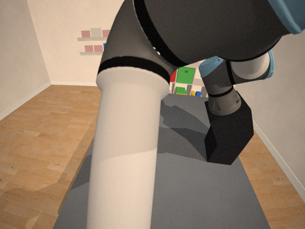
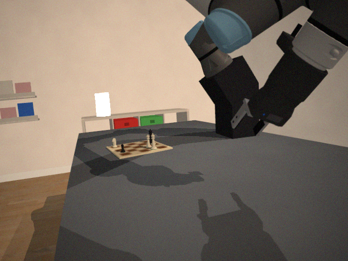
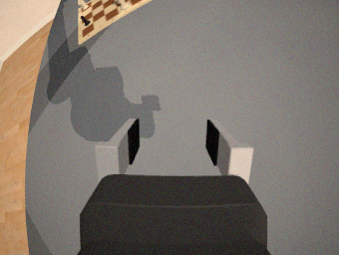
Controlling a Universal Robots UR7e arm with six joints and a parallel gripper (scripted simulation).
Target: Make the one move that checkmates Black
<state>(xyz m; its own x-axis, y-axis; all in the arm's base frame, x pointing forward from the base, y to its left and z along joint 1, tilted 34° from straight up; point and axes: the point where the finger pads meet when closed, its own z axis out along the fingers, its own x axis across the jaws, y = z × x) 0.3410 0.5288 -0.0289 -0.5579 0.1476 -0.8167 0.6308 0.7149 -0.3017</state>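
The small chessboard lies on the grey table, towards its far left. On it stand a white piece at the left edge, a black pawn in front of it, two tall white pieces close together, and a black piece just behind them. In the wrist view the board is far off at the top left. My gripper is open and empty, high above bare table and well away from the board. In the top view the arm hides the board.
The arm's black base block stands on the table to the right of the board. A pale arm link fills much of the top view. A low shelf with red and green bins stands behind the table. The table's left edge drops to wooden floor.
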